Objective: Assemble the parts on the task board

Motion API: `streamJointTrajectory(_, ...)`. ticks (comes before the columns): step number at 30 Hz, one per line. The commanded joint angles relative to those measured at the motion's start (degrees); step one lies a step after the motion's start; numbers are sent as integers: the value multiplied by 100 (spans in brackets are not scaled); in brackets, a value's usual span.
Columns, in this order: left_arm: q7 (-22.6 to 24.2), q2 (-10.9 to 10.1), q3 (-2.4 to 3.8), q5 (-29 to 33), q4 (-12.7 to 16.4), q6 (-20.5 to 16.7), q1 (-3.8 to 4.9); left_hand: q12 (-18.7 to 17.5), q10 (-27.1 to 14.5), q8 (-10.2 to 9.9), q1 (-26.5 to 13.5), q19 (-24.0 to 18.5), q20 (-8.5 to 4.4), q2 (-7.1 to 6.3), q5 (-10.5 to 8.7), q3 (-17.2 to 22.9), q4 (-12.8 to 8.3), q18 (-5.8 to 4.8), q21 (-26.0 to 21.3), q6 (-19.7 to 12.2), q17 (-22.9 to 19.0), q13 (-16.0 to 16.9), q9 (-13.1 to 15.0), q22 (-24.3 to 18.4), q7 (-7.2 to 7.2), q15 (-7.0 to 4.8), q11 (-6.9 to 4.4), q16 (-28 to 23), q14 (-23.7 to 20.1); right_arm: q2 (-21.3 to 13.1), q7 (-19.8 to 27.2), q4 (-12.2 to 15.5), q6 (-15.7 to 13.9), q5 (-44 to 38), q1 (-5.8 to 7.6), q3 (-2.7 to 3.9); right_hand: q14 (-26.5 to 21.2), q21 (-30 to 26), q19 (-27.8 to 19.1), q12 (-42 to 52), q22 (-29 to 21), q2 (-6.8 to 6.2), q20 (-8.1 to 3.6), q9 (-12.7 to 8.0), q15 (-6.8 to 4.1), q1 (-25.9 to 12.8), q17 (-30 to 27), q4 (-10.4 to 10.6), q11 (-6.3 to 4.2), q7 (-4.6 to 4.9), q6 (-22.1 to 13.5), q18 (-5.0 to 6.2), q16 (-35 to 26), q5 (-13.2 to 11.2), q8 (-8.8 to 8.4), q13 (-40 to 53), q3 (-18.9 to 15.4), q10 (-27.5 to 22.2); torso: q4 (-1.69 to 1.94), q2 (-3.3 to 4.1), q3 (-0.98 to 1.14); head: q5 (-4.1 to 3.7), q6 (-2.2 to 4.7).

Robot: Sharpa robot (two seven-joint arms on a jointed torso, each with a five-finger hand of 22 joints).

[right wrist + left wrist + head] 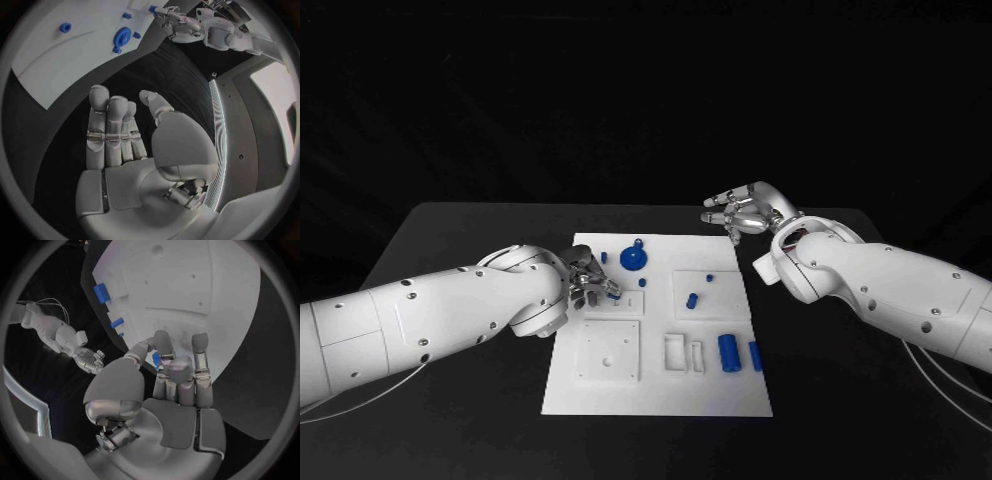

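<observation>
The white task board (661, 385) lies in the middle of the black table. My left hand (590, 276) hovers over the board's left edge and pinches a small blue part (155, 359) between thumb and finger. My right hand (749, 212) hangs above the table past the board's far right corner, fingers apart, holding nothing (119, 130). A round blue disc (633, 260) lies at the far end of the board. Two blue cylinders (728, 350) stand side by side near the right edge. Small blue pieces (692, 298) lie mid-board.
White raised blocks (610, 352) and a slotted block (684, 352) sit on the board's near half. Black table (473, 230) surrounds the board on every side. The left hand (178, 25) also appears across the board in the right wrist view.
</observation>
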Motion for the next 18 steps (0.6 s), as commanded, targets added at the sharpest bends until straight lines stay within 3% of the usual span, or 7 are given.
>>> streamJointTrajectory(1,34,38,1,-11,-26,-35,0,20,203,441,208,6,44,151,18,79,-44,21,18,1434,1,-7,1663,118,-712,-19,-123,-1,7,3,12,6,63,6,-5,3,13,-27,230,32,-6,-6,9,-9,-13,-33,10,23,9,2,61,81,-33,19,-23,-8,25,-36,0,2,2,-3,-4)
streamJointTrajectory(18,-35,121,0,-86,-124,255,-32,19,201,444,218,0,38,148,13,87,-35,13,24,1426,-12,-9,1665,118,-710,-19,-122,-9,4,4,4,3,68,7,-9,3,14,-28,230,31,-8,-9,8,-9,-13,-33,11,19,8,3,64,81,-34,30,-23,-10,39,-37,3,-1,-4,-25,-49)
